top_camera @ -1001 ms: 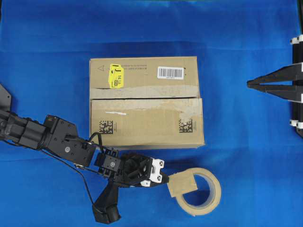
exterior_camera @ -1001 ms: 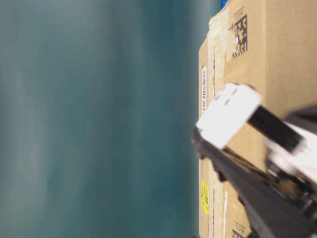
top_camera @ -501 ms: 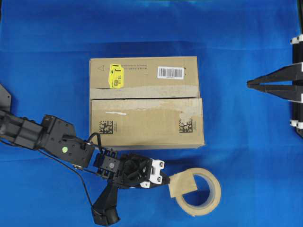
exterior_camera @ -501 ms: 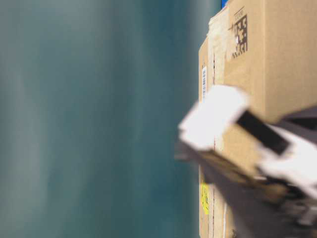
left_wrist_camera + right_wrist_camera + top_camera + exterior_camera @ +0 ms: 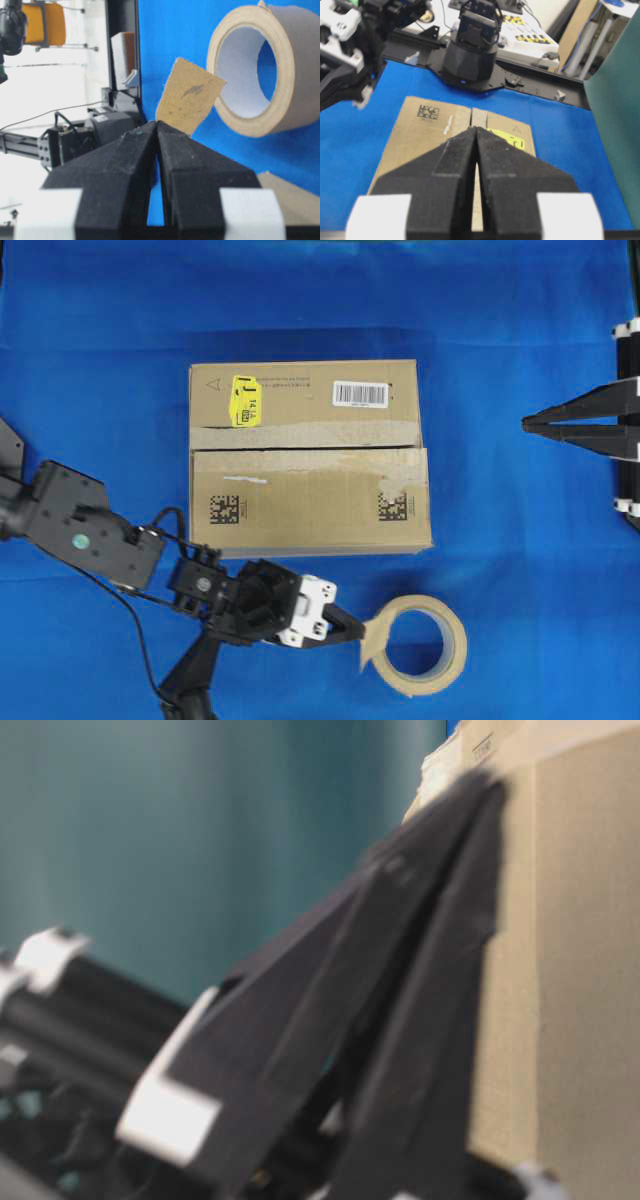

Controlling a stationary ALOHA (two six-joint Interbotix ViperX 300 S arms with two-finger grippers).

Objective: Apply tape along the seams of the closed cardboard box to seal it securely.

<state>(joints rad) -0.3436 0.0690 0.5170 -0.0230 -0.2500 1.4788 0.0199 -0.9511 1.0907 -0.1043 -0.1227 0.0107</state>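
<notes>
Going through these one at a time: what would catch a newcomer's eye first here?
Probably the left end effector, near the bottom of the overhead view, pinching a tan piece of tape that stands off the beige tape roll lying flat on the blue cloth. Next, the cardboard box at centre, its seam running across the top with a yellow sticker above it. The right end effector hangs shut at the right edge.

right pincer: closed, empty | cardboard box: beyond, on blue cloth
</notes>
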